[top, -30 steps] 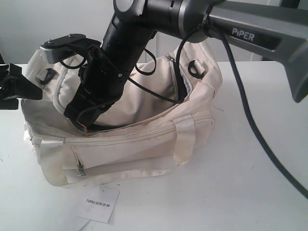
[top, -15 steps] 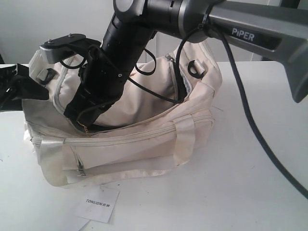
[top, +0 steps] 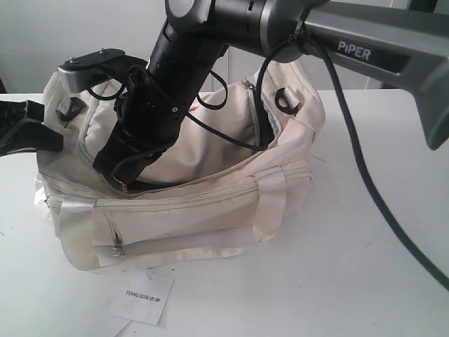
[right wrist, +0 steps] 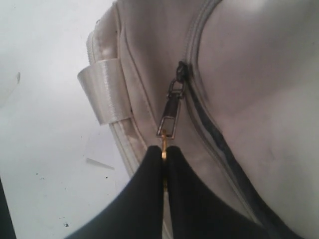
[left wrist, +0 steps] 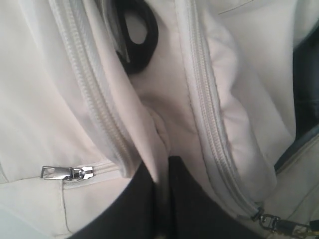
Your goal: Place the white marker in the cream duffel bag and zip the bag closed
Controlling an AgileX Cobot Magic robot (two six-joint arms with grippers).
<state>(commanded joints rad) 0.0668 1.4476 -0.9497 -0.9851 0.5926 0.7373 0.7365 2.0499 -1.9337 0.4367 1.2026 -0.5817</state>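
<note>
A cream duffel bag (top: 210,210) sits on a white table (top: 351,281). Its top flap gapes open behind the front edge, so the zipping step looks unfinished. The white marker shows in none of the 3 views; it is probably already inside the bag, though that cannot be confirmed. The left gripper (left wrist: 162,167) is at the bag's end on its own arm's side. Its 2 black fingers are clenched on a fold of cream fabric between 2 zip lines, apparently bracing the soft bag so it does not slide or bunch. The right gripper (right wrist: 163,152) reaches across to the bag's top front edge. Its fingers are pressed tight on the small gold end of the metal zip pull (right wrist: 170,117), ready to drag the slider along its track. A paper tag (top: 144,296) lies just in front of the bag.
</note>
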